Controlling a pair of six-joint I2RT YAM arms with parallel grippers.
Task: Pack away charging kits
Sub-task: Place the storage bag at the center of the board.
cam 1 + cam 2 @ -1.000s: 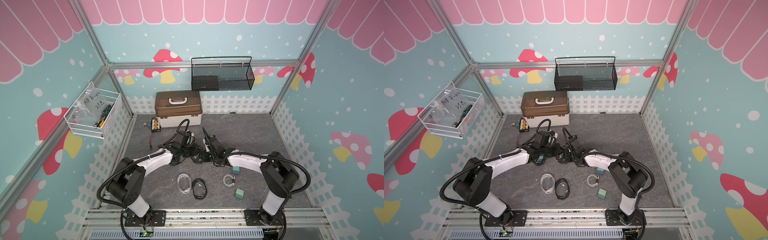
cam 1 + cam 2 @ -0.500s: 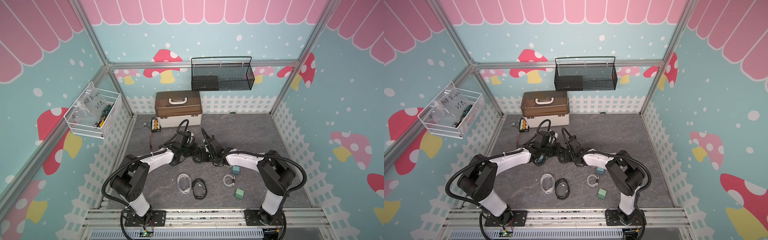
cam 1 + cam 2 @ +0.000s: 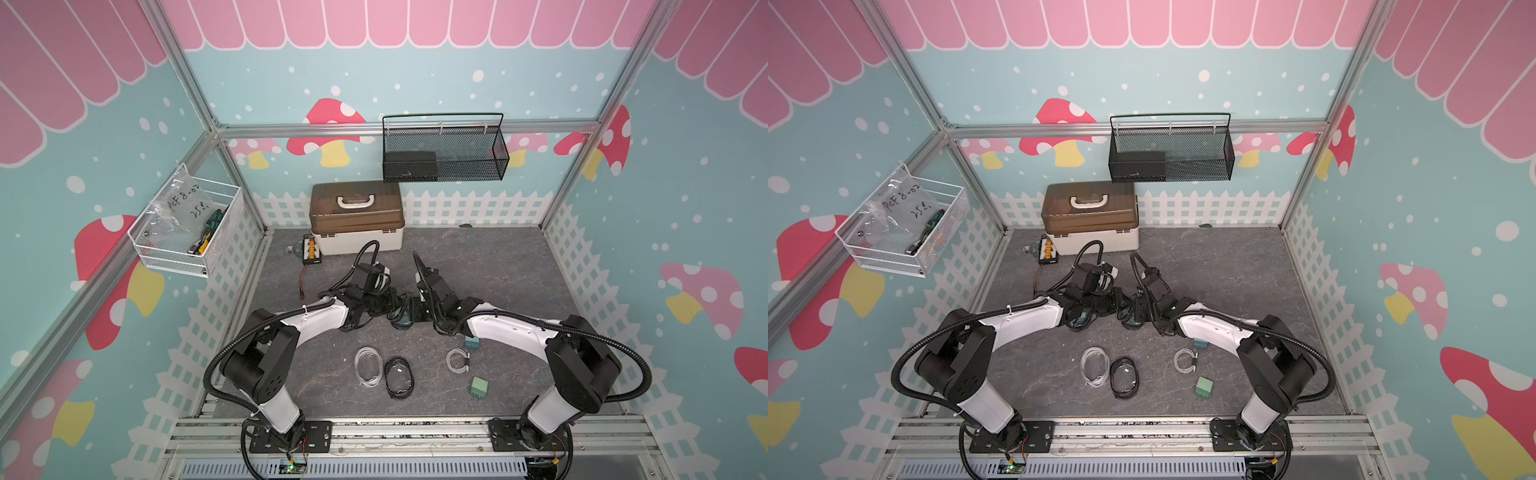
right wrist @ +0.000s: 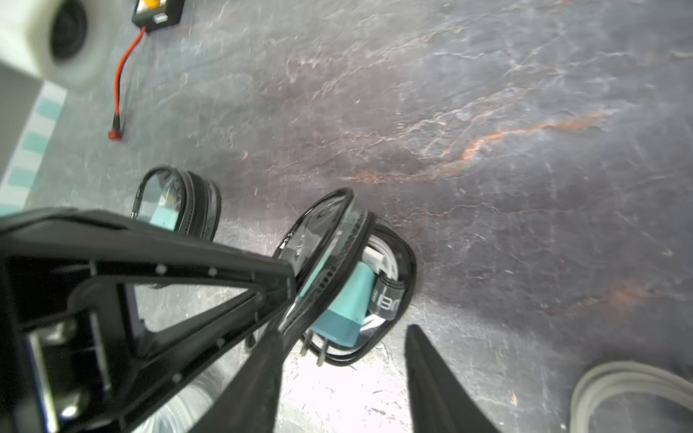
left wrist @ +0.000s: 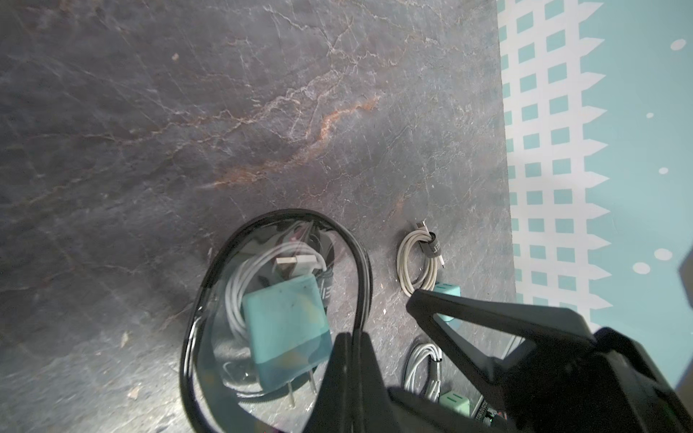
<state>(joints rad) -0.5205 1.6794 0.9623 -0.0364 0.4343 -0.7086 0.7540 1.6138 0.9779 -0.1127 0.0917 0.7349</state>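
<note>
A black-rimmed clear pouch (image 5: pixel 210 322) lies unzipped mid-table, with a teal plug adapter (image 5: pixel 285 326) and a coiled white cable (image 5: pixel 240 296) inside. My left gripper (image 5: pixel 352 335) is shut on the upper flap's black rim and holds it lifted. My right gripper (image 4: pixel 341 331) is open. One of its fingers (image 4: pixel 262 375) rests against the zip edge of the pouch (image 4: pixel 397 270). In a top view both grippers meet over this pouch (image 3: pixel 402 321). A second black-rimmed pouch (image 4: pixel 176 213) with an adapter inside lies beside it.
Nearer the front lie a white-rimmed pouch (image 3: pixel 368 368), a black-rimmed pouch (image 3: pixel 399 378), a coiled cable (image 3: pixel 457 361) and two loose adapters (image 3: pixel 471 343) (image 3: pixel 478 386). The brown-lidded box (image 3: pixel 356 216) and a black board with yellow connectors (image 3: pixel 311 250) stand at the back.
Both arms stay at the pouch with only a slight shift of the right wrist. The left gripper keeps its hold on the rim.
</note>
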